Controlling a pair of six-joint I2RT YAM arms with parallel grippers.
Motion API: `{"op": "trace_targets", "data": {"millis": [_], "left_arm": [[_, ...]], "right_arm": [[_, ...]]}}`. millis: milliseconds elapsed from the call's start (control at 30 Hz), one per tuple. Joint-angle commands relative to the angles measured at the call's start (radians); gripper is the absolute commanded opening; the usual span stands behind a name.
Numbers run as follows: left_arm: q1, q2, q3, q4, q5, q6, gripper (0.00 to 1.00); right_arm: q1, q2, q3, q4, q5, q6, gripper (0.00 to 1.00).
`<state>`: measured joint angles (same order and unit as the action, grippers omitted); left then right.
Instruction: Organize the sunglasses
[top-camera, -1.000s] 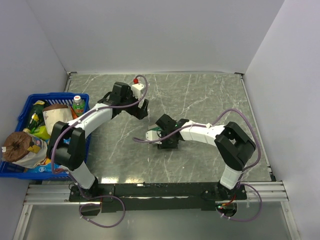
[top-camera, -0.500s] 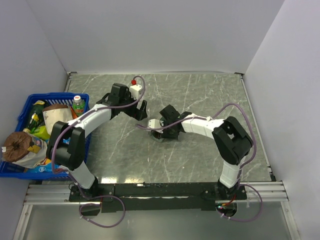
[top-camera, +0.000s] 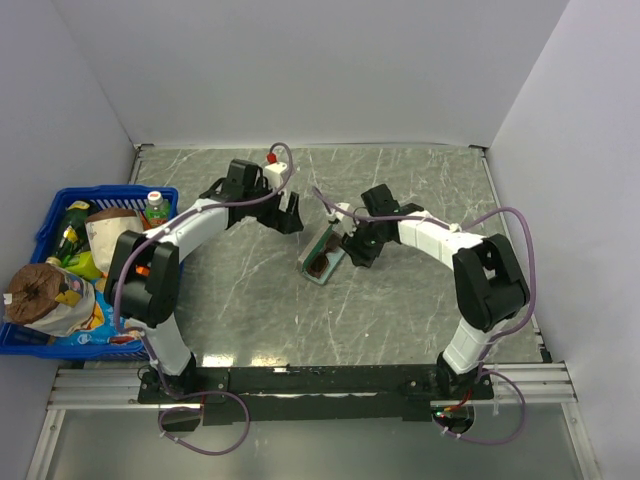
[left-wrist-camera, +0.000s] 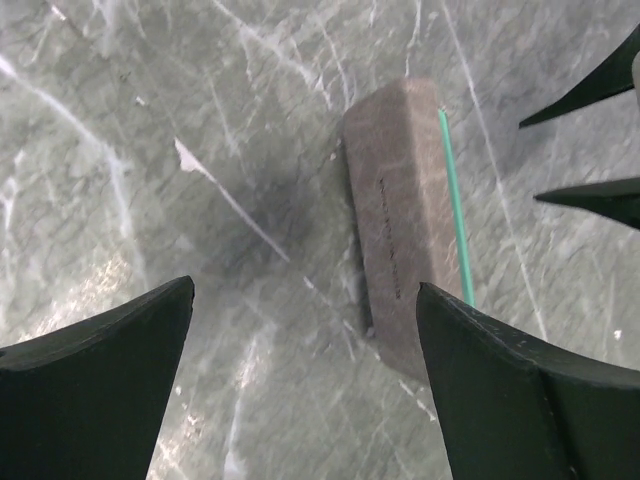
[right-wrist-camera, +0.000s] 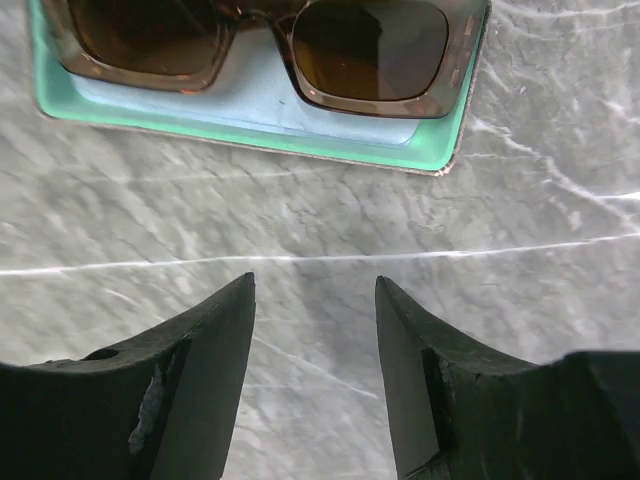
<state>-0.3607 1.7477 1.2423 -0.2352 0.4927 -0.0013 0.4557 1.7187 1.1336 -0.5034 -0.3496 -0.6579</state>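
The sunglasses, brown frame with dark lenses, lie folded in the open grey-brown case on its teal lining, over a light blue cloth. In the top view the case lies mid-table with the sunglasses inside. My right gripper is open and empty, just to the right of the case. My left gripper is open and empty, above the table to the left of and behind the case. The left wrist view shows the case's grey outer shell.
A blue basket full of groceries stands at the left table edge. The right gripper's fingers show at the right edge of the left wrist view. White walls close in the table at the back and both sides.
My right gripper has drawn back to the right and away from the case, which now lies uncovered with the sunglasses showing. My left gripper has barely moved.
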Motion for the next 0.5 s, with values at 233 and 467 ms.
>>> {"op": "trace_targets", "data": {"millis": [233,467], "left_arm": [[-0.018,0.076,0.095,-0.015,0.127,-0.072,0.86],[-0.024,0.065,0.075,0.002,0.175,-0.088,0.74]], "right_arm": [[-0.055,0.038,0.048,0.019,-0.257,0.296,0.6],[-0.123,0.096,0.054,0.045,-0.39,0.472,0.59]]}}
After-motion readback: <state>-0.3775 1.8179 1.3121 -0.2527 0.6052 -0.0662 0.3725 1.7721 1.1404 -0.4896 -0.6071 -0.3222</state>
